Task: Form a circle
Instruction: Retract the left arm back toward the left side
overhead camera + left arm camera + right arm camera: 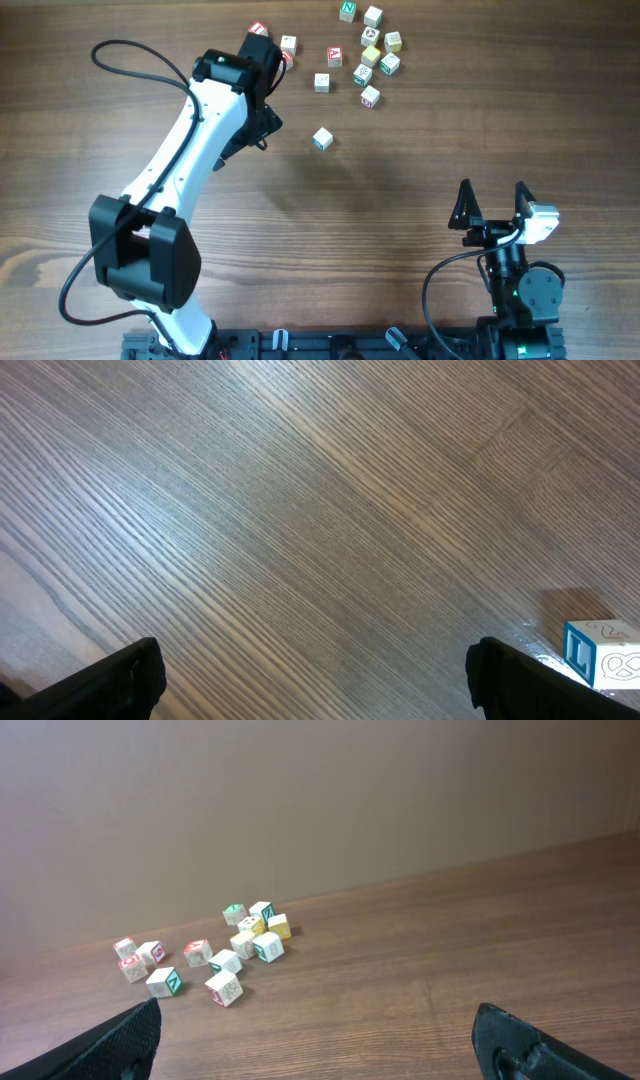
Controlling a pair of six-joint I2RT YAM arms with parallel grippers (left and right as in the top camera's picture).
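Note:
The circle shows only as a tight clump of three pale letter cubes [133,967] at the far left of the right wrist view. In the overhead view two of its cubes [288,44] peek out beside the left arm's black wrist. My left gripper [262,128] [315,682] hangs open over bare wood with nothing between its fingers. A lone cube with a blue letter [605,652] [322,138] sits just outside its right finger. My right gripper [492,190] [320,1045] stands open and empty near the front right, far from the cubes.
A looser scatter of several similar letter cubes [371,54] [250,942] lies at the back, right of the clump. The left arm [190,140] stretches diagonally from the front left across the table. Its black cable [130,48] loops at the back left.

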